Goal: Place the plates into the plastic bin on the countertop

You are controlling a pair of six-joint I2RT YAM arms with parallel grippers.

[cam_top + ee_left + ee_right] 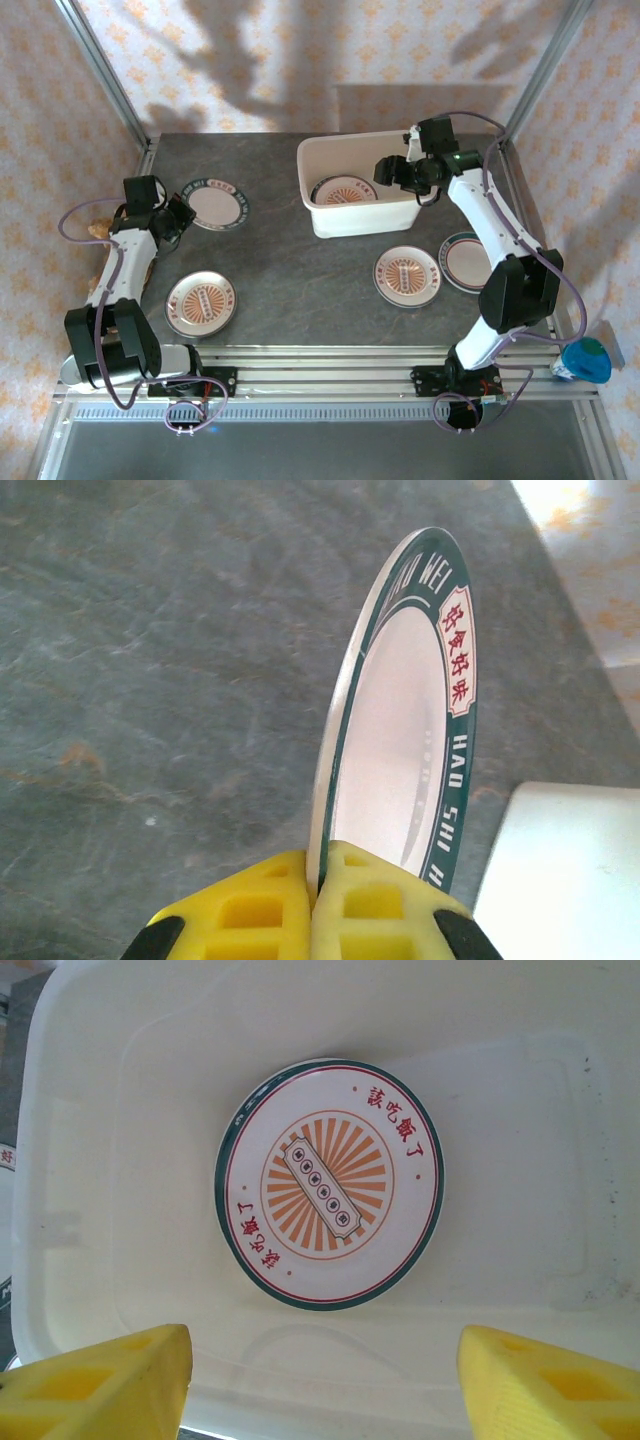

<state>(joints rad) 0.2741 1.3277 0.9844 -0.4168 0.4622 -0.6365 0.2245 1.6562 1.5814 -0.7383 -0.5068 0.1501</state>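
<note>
The left gripper (318, 868) was clamped on the rim of a teal-rimmed plate (395, 740), its yellow fingers (260, 915) pressed together with the plate's edge between them. In the top view this plate (213, 203) sat well to the left of the plastic bin (365, 218), over the dark countertop (290, 270).

The right gripper (325, 1348) hung over the bin's open top with its fingers (110, 1380) wide apart and nothing between them. Directly below it, a plate with an orange sunburst centre (330, 1182) lay flat on the bin's floor, toward the left half of the bin in the top view.

Three more plates lay outside the bin. An orange-centred one (407, 275) was just in front of the bin. A teal-rimmed one (462, 262) lay beside it to the right, partly under the right arm. Another orange-centred plate (201, 303) lay well to the bin's front left.
</note>
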